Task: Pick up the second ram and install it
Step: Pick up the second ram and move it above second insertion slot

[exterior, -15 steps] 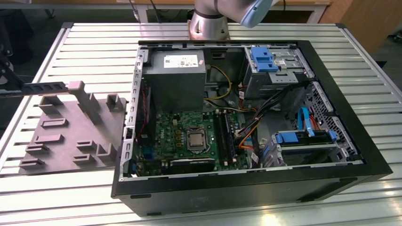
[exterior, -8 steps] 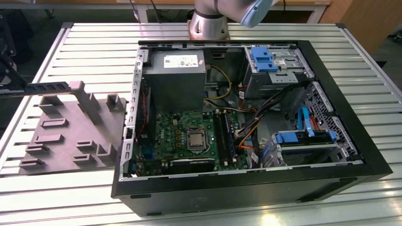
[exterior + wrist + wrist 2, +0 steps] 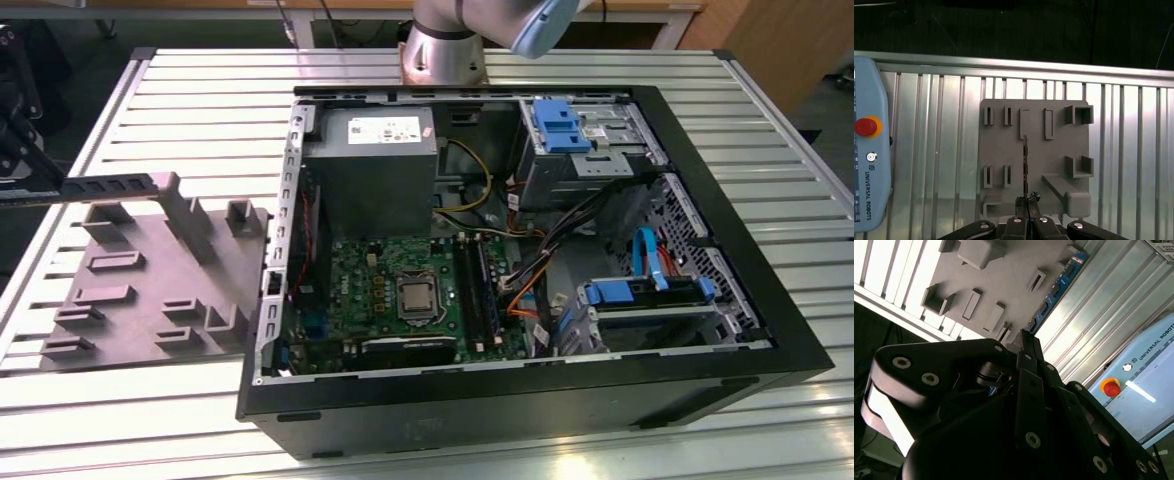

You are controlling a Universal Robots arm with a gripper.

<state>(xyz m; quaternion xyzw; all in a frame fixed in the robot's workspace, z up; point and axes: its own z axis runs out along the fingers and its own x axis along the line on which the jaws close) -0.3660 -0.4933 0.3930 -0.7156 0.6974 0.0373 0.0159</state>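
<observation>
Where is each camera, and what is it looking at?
Exterior view: off the arm, looking down on the open computer case; the arm's base shows.
First wrist view: on the arm, looking past the gripper at the grey tray.
Second wrist view: on the arm, behind the gripper, looking along the second ram it grips.
In both wrist views: gripper, ram, tray.

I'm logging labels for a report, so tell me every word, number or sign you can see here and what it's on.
On the teach pendant: brand lettering along its casing, left unquoted.
On the power supply: a white label, too small to read.
On the second ram, gripped by the hand: no legible print.
</observation>
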